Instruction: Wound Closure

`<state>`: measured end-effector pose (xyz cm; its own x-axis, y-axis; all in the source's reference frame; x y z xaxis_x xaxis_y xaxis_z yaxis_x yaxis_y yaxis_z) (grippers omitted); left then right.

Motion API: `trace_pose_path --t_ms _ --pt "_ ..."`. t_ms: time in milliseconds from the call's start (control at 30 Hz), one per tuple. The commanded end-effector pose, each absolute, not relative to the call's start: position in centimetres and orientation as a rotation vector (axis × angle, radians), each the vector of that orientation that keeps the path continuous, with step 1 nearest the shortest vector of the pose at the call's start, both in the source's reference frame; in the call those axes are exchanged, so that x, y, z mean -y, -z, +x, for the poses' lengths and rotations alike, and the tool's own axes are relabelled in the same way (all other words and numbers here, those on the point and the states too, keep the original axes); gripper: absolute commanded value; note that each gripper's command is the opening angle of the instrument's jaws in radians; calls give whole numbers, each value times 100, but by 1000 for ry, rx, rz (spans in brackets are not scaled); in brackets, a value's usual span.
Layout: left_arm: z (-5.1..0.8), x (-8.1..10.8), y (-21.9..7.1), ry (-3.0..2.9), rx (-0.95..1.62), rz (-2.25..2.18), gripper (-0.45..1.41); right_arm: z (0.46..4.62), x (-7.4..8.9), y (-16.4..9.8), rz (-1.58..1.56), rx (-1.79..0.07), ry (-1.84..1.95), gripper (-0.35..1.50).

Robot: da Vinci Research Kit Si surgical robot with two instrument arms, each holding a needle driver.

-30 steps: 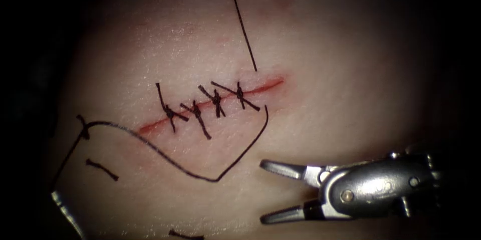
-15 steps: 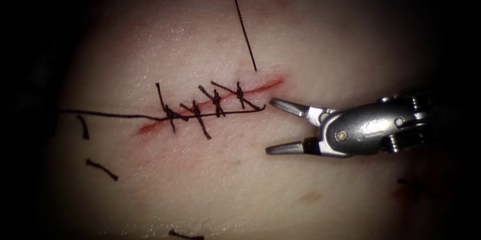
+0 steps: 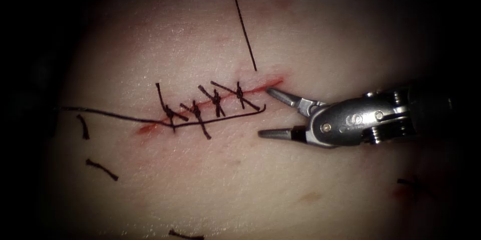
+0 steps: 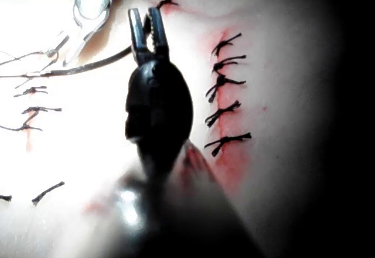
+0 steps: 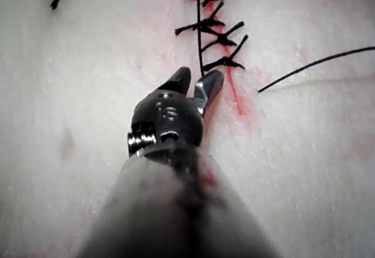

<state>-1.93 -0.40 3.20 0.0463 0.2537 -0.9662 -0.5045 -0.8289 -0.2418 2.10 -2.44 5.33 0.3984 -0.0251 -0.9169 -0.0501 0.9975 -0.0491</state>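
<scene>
The tissue (image 3: 310,34) carries a red cut (image 3: 273,83) crossed by several knotted stitches (image 3: 216,99). A dark thread (image 3: 115,115) runs from the left edge along the cut and ends in a small hook at its right end. A second strand (image 3: 243,24) comes down from above to the same end. My right tool (image 3: 264,111) stands open just right of the cut, with the hooked thread end between its jaws, untouched. In the right wrist view its jaws (image 5: 199,75) are spread around the thread (image 5: 199,41). My left tool (image 4: 145,13) is shut on the thread (image 4: 88,67).
Short cut ends of thread lie on the tissue left of the cut (image 3: 100,169) (image 3: 82,126), at the near edge (image 3: 185,235) and at the far right (image 3: 408,182). A faint brown spot (image 3: 310,197) marks the tissue below the right tool.
The looped thread has been drawn straight toward the left, and the left tool's tip has left the endoscope view. My right tool has moved up and left to the cut's right end.
</scene>
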Motion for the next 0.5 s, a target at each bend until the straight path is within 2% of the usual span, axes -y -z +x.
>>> trace_pose_path --t_ms 33,500 --pt "-198 41 -326 -1840 -249 -1792 -45 215 251 -536 -65 -1157 -10 -35" --pt "-206 45 -322 -1847 -242 -1802 -45 204 265 -519 -37 -1156 13 -35"
